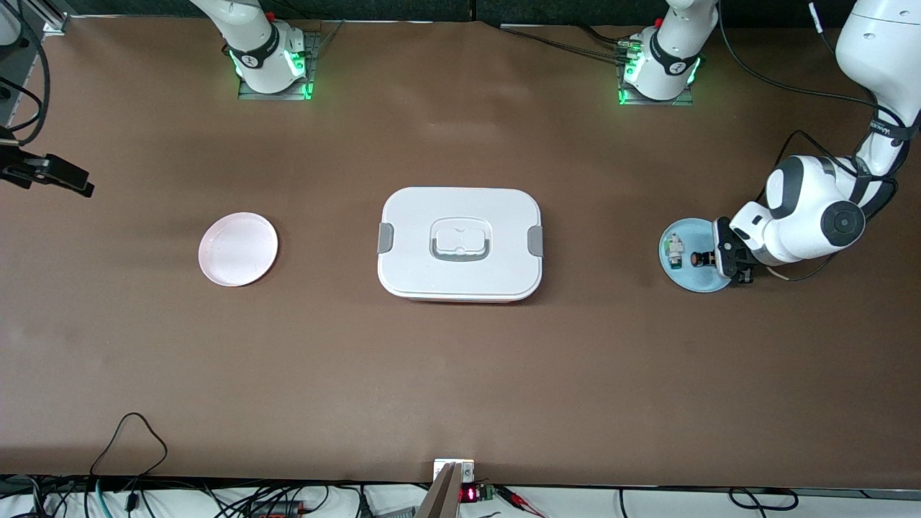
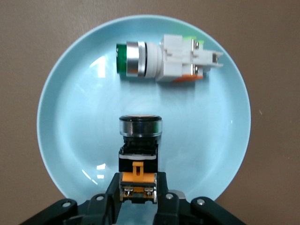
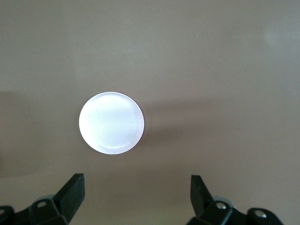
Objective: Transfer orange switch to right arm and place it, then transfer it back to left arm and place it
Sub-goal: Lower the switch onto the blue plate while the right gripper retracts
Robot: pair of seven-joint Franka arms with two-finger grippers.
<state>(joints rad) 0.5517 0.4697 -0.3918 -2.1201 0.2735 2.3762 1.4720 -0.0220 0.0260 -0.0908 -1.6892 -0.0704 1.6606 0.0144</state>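
1. Now my left claw (image 2: 138, 193) is down at the blue plate (image 1: 680, 277), at the left arm's end of the worktop (image 1: 460, 374), its fingers (image 2: 113, 190) clenched on the orange switch (image 2: 139, 157).
2. That switch lies on the plate with its round black cap pointing away from my claw, and I hold it by the end with the orange clip.
3. Beside it on the same plate, apart from it, lies the white-and-green component (image 2: 166, 60).
4. My right claw (image 3: 138, 197) is released, fingers spread wide, and hangs high over the pink plate (image 3: 111, 123), where that arm waits.
5. That pink plate lies toward the right arm's end of the worktop.
6. Between the two plates, well apart from both, the white box (image 1: 460, 244) sits with its lid on and its grey latches at the ends.
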